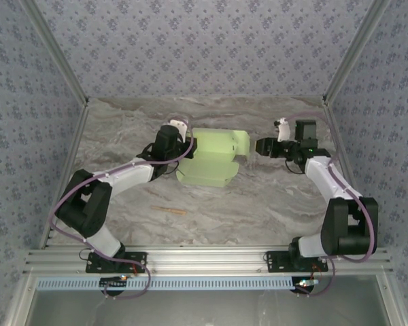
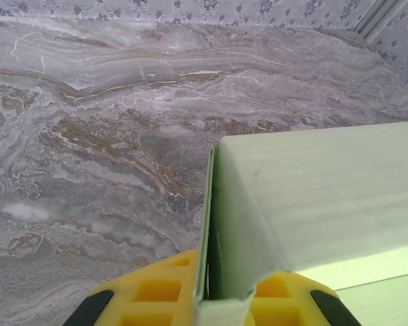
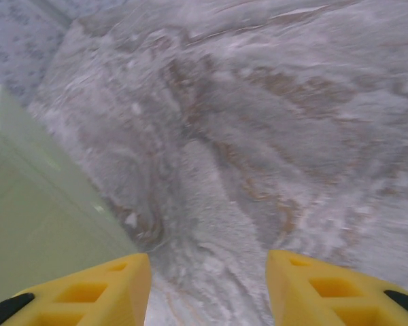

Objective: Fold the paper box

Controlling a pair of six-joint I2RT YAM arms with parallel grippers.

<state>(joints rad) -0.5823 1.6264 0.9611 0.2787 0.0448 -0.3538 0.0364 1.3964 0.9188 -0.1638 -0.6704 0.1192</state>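
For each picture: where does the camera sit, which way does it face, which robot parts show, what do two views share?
Top external: high, near edge, looking down on the table; left arm, right arm show.
Left wrist: looks past the left gripper, shut on the paper box.
Right wrist: looks past the open right gripper at the table.
Shared: paper box, both wrist views.

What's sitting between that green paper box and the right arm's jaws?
Nothing: just bare marble table between the paper box and the right arm's jaws, in the top view.
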